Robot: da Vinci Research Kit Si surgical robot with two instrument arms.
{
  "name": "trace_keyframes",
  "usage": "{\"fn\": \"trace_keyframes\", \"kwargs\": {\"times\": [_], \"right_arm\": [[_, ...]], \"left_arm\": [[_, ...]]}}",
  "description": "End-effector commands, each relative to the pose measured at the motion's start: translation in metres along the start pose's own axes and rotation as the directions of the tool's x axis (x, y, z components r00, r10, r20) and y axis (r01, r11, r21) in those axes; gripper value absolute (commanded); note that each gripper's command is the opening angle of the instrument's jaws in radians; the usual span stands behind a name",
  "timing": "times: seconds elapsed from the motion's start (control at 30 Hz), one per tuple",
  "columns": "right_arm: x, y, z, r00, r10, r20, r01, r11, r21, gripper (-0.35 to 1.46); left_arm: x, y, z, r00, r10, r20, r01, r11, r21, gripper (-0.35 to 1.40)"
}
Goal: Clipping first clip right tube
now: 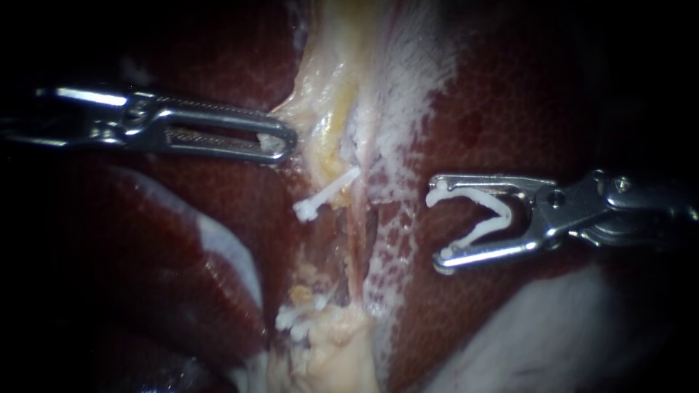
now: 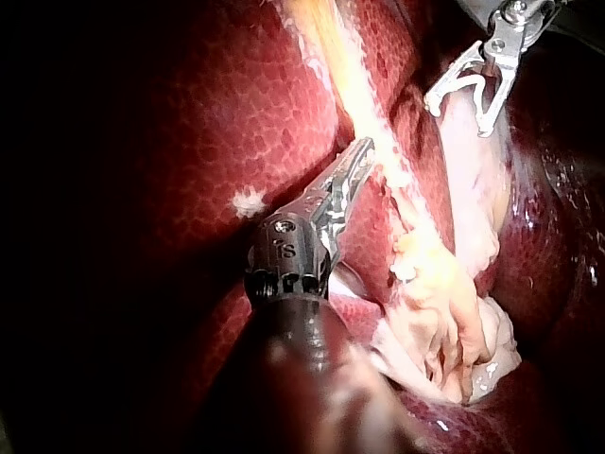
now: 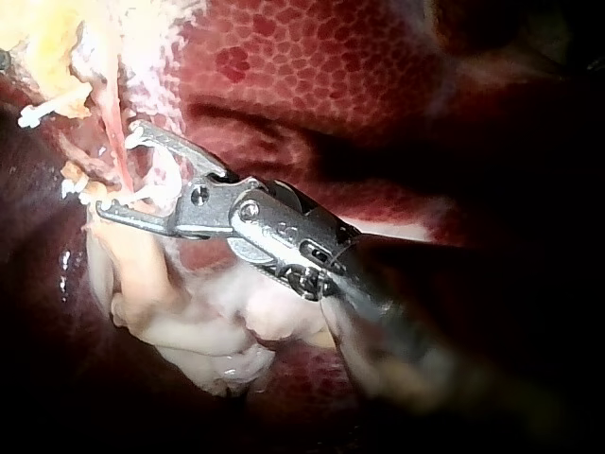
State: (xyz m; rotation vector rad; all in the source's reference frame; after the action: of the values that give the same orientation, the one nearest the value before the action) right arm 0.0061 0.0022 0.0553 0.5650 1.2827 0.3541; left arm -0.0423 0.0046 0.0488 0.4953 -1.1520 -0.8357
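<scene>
**Clips, three or four.**
- One loaded clip (image 1: 477,195), white and open in a V. It is seated in the right instrument (image 1: 437,224), one leg against each jaw, so the jaws stand wide apart and bear on it from both sides. Its mouth faces the pink tube. In the endoscope view it lies beside the tube and apart from it, over filmy liver surface. In the right wrist view the jaw tips sit at the tube, but contact cannot be told.
- One set clip (image 1: 324,195), lying slantwise across the yellowish strand just left of the pink tube, between the two instruments.
- One lower white cluster (image 1: 295,316), further down the same strand. Whether it is one clip or two cannot be told.

**Tubes, one clearly shown.**
- One pink tube (image 1: 354,240), thin, running lengthwise down the middle of the field. It lies right of the clipped strand and bears no clip where it shows.

**Instruments, two.**
- The right instrument enters from the right, as above.
- The left instrument (image 1: 280,142) enters from the left. Its long slotted jaws lie together, closed on the edge of the pale fatty tissue (image 1: 328,94) above the set clip.

**Tissue.**
- One liver (image 1: 524,109), dark red and mottled, lies on both sides of the central strip.
- One pale lumpy mass (image 1: 335,356) sits at the strip's lower end.
</scene>
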Motion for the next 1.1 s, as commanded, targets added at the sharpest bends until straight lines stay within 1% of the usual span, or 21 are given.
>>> {"fn": "trace_keyframes", "kwargs": {"times": [0.03, 0.3, 0.43, 0.53, 0.57, 0.83, 0.97, 1.0, 1.1], "right_arm": [[0.0, 0.0, 0.0, 1.0, 0.0, 0.0, 0.0, 1.0, 0.0, 0.6], [-0.0001, 0.0, 0.0, 1.0, -0.001, 0.0, 0.001, 1.0, 0.0, 0.6], [-0.0007, -0.0001, 0.0004, 1.0, -0.005, 0.001, 0.005, 1.0, 0.008, 0.6], [-0.0017, -0.0003, 0.001, 1.0, -0.012, 0.003, 0.012, 1.0, 0.017, 0.6], [-0.0022, -0.0004, 0.0014, 1.0, -0.021, 0.004, 0.021, 1.0, 0.02, 0.6], [-0.0048, -0.0011, 0.0043, 1.0, 0.011, 0.012, -0.012, 0.999, 0.047, 0.6], [-0.0059, -0.001, 0.0061, 1.0, 0.026, 0.017, -0.027, 0.998, 0.062, 0.6], [-0.0063, -0.0009, 0.0068, 0.999, 0.029, 0.019, -0.03, 0.997, 0.066, 0.6], [-0.007, -0.0005, 0.0082, 0.999, 0.036, 0.023, -0.038, 0.996, 0.078, 0.6]], "left_arm": [[0.0, 0.0, 0.0, 1.0, 0.0, 0.0, 0.0, 1.0, -0.001, -0.35], [0.0, 0.0, -0.0002, 1.0, 0.0, 0.0, 0.0, 1.0, 0.0, -0.35], [0.0001, 0.0001, -0.0007, 1.0, 0.001, -0.001, -0.001, 1.0, 0.003, -0.35], [-0.0001, 0.0003, -0.0012, 1.0, 0.0, -0.003, 0.0, 1.0, 0.011, -0.35], [-0.0002, 0.0004, -0.0015, 1.0, -0.001, -0.002, 0.001, 1.0, 0.007, -0.35], [-0.0021, 0.0013, -0.0043, 0.9999, -0.014, 0.003, 0.014, 1.0, -0.016, -0.35], [-0.0036, 0.0018, -0.006, 0.9995, -0.03, 0.006, 0.031, 0.999, -0.032, -0.35], [-0.004, 0.0019, -0.0064, 0.9994, -0.033, 0.013, 0.033, 0.999, -0.035, -0.35], [-0.0043, 0.002, -0.007, 0.9994, -0.03, 0.015, 0.031, 0.999, -0.036, -0.35]]}}
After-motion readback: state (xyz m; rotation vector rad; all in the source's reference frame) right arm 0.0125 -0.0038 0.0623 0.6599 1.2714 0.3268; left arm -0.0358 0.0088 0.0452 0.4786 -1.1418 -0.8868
